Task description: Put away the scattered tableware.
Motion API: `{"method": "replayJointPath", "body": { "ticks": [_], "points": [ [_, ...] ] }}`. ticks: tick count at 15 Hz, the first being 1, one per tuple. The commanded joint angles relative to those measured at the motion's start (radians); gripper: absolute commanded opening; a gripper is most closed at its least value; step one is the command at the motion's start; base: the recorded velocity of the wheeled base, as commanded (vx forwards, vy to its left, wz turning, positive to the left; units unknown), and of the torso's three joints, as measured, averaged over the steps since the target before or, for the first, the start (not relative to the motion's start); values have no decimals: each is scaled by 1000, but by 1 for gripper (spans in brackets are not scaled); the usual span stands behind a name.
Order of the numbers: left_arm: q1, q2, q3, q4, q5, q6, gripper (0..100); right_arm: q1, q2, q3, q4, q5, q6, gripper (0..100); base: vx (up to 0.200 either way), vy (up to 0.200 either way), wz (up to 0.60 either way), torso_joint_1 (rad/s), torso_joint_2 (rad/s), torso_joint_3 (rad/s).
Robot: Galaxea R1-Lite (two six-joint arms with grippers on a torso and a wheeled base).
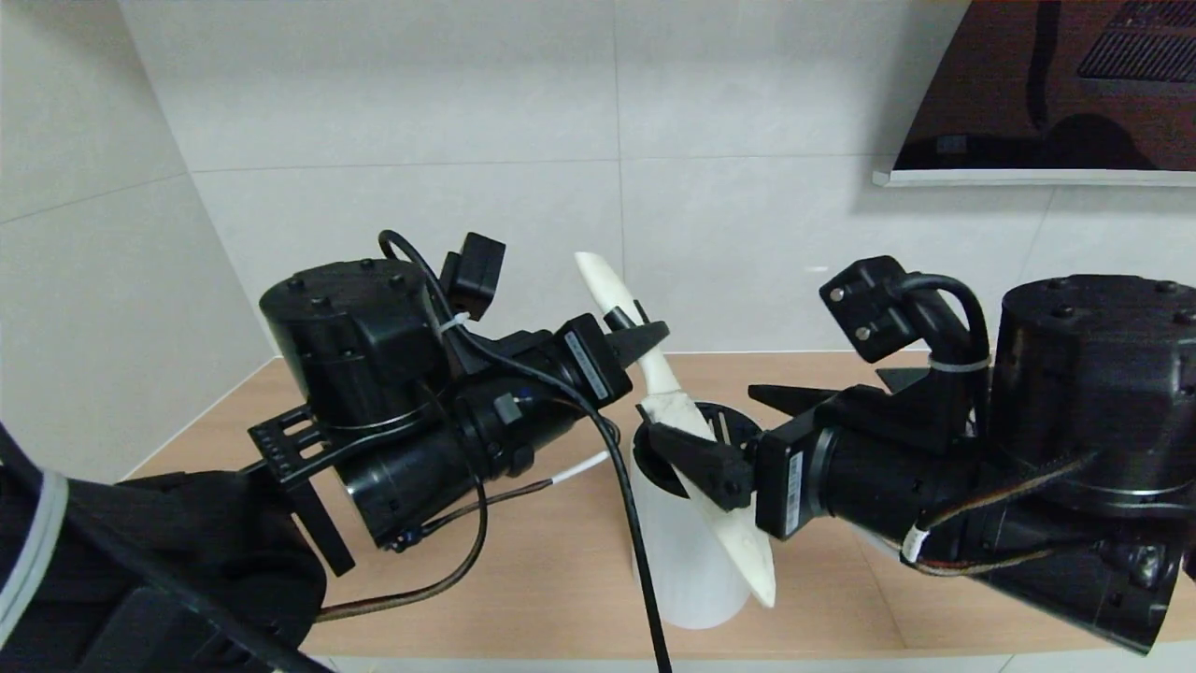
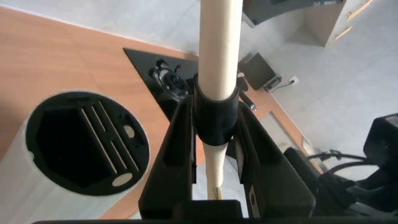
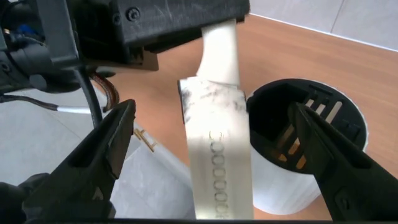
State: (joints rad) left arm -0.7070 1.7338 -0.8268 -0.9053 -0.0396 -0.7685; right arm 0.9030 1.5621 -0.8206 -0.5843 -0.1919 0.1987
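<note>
This is a home kitchen. A wooden counter (image 1: 523, 561) runs along a wall of pale tiles (image 1: 747, 187), with a dark hood (image 1: 1046, 93) mounted above it. A black gas hob (image 2: 165, 74) is set into the counter, and a white cutlery holder (image 1: 687, 570) with slots in its top stands nearby.

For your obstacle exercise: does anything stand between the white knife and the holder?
Nothing visible does; the knife hangs beside the holder's open top, with the open right hand straddling its blade.

Holder (image 1: 677, 561) on counter (image 1: 841, 579), knife (image 1: 662, 374) before it
</note>
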Motion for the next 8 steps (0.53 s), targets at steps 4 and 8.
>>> {"method": "replayJointPath", "body": {
  "ticks": [4, 8],
  "points": [
    [0, -45, -267, 221, 305, 175, 0, -151, -86, -20, 9, 9, -2, 100, 0, 0, 0, 0, 0, 0],
    [-37, -19, -316, 200, 463, 437, 0, -211, -77, -20, 9, 9, -4, 100, 0, 0, 0, 0, 0, 0]
  ]
}}
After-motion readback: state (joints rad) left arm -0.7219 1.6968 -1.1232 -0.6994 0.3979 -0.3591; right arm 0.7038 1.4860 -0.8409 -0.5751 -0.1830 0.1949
